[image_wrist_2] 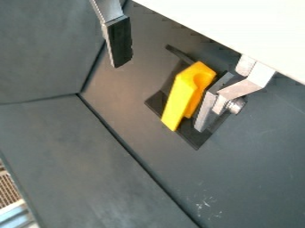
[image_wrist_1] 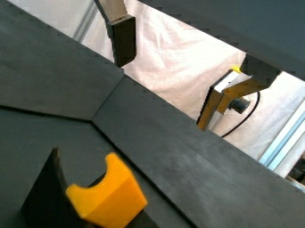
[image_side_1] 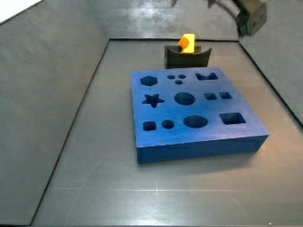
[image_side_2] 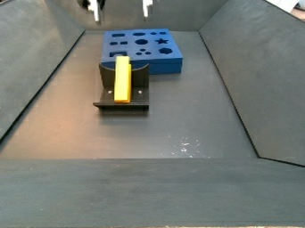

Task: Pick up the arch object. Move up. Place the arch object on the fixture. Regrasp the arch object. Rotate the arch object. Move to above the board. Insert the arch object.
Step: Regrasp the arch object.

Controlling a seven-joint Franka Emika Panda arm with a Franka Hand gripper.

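The arch object, a small orange-yellow block, rests on the dark fixture, and nothing is gripping it. In a side view it stands up out of the fixture just behind the blue board. My gripper hangs open well above the arch object, with nothing between its fingers. Both wrist views show the arch object below the spread fingers. The gripper is only partly in view at the frame's edge.
The board with its dark cut-out holes lies close beyond the fixture. Sloping grey walls enclose the dark floor on every side. A white cloth shows past the wall.
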